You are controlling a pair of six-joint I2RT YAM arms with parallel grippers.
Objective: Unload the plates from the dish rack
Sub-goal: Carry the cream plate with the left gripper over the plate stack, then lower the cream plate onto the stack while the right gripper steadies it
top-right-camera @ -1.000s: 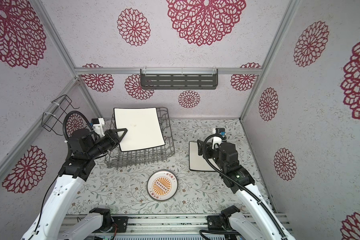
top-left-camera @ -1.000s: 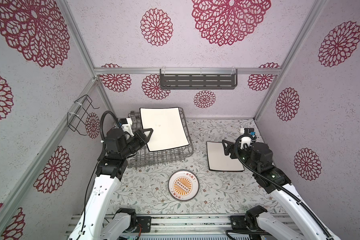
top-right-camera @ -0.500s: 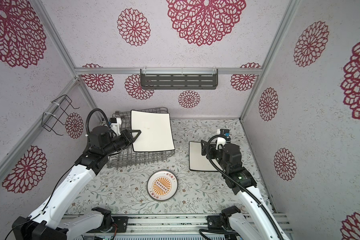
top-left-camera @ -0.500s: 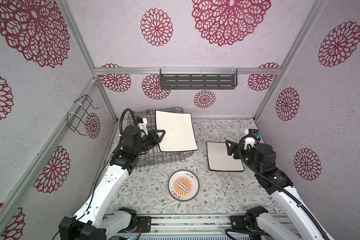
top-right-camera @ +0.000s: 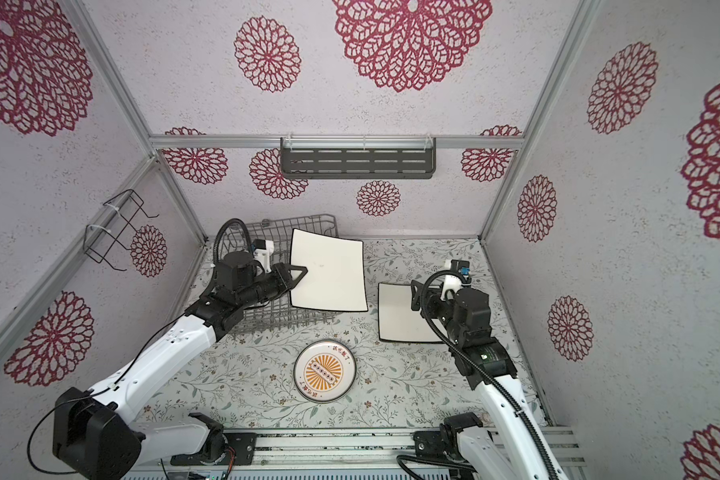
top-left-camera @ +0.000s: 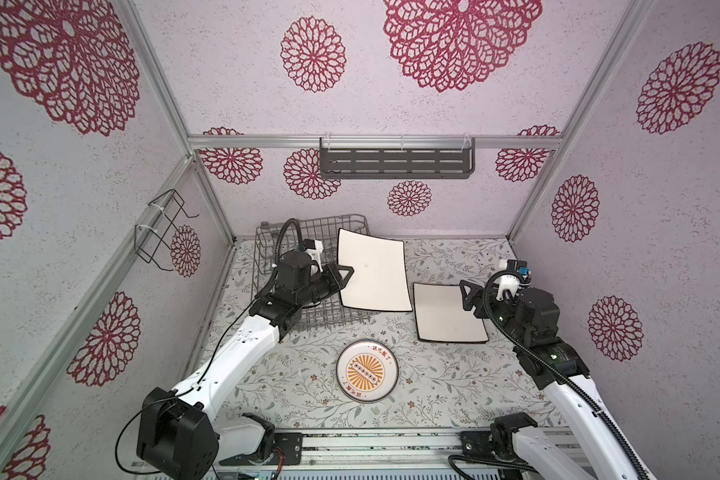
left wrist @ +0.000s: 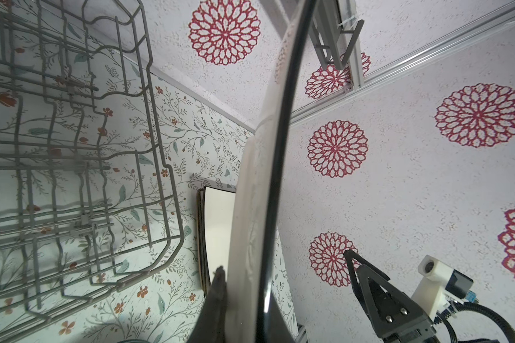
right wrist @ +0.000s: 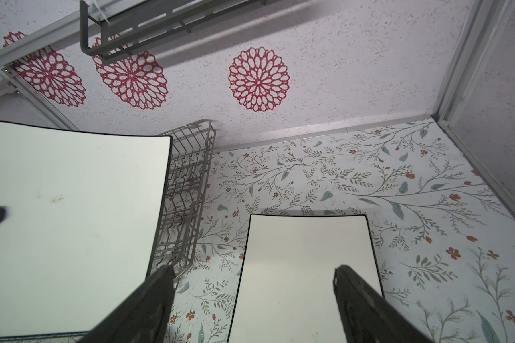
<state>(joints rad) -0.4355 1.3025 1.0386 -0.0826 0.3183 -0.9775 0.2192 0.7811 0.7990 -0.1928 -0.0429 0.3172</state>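
Observation:
My left gripper (top-left-camera: 344,276) (top-right-camera: 298,274) is shut on the left edge of a square white, black-rimmed plate (top-left-camera: 373,276) (top-right-camera: 329,274). It holds the plate in the air over the right end of the grey wire dish rack (top-left-camera: 312,230) (top-right-camera: 283,228). The left wrist view shows that plate edge-on (left wrist: 259,208) between the fingers. A second square plate (top-left-camera: 447,313) (right wrist: 306,267) lies flat on the table. My right gripper (top-left-camera: 466,295) (right wrist: 253,273) hovers open over its right edge. A round sunburst plate (top-left-camera: 367,370) (top-right-camera: 325,370) lies nearer the front. The rack tines that show (left wrist: 85,221) stand bare.
A dark grey slotted shelf (top-left-camera: 395,162) hangs on the back wall. A thin black wire bracket (top-left-camera: 161,230) is fixed to the left wall. Walls close in on three sides of the flowered tabletop (top-left-camera: 454,382).
My left gripper has carried the square plate to the right, from over the rack's middle to its right end, beside the plate on the table. The right gripper has drawn back slightly to the right.

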